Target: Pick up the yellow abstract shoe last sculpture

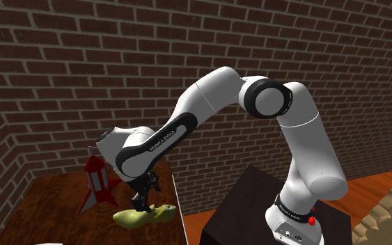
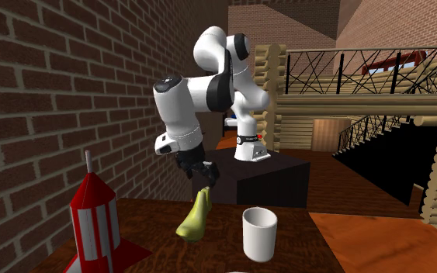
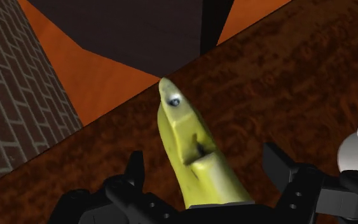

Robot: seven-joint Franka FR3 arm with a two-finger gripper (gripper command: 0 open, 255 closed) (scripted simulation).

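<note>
The yellow shoe last sculpture lies on the brown wooden table, close to the edge nearest the stand. My black gripper hovers directly over it, pointing down. In the second exterior view the gripper is just above the far tip of the shoe last. In the wrist view the shoe last runs lengthwise between the fingers, which stand apart with a gap on each side. The gripper is open and holds nothing.
A red and white toy rocket stands on the table beside the shoe last, toward the brick wall. A white cup stands on its other side. The black stand sits beyond the table edge.
</note>
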